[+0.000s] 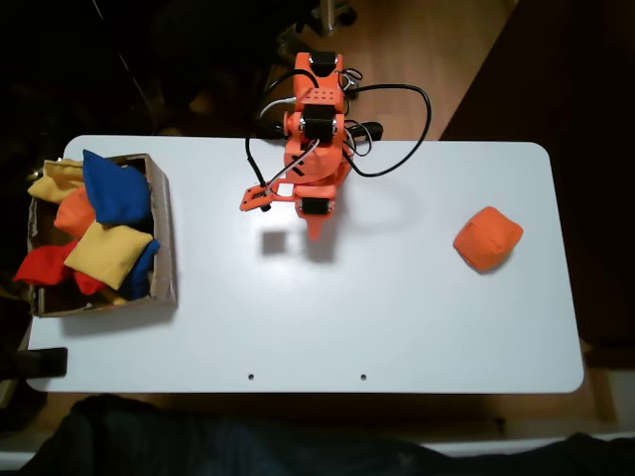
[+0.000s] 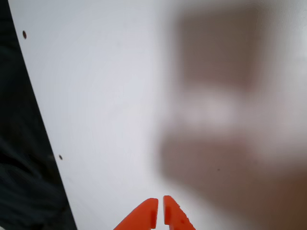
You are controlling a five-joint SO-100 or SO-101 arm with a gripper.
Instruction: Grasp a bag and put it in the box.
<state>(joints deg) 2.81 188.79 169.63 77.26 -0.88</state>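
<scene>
Clenched and empty, my pincer [image 1: 316, 230] hangs over bare table [image 1: 397, 327] in the fixed view, arm folded back near its base. The bag [image 1: 488, 238] lies well apart to the right; the box [image 1: 164, 248], already heaped with beanbags, sits far left. In the wrist view my fingertips [image 2: 148, 215] nearly touch above white tabletop.

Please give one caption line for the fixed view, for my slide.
Orange arm with shut claw at table centre; orange bag lies right, cardboard box of beanbags left.
</scene>
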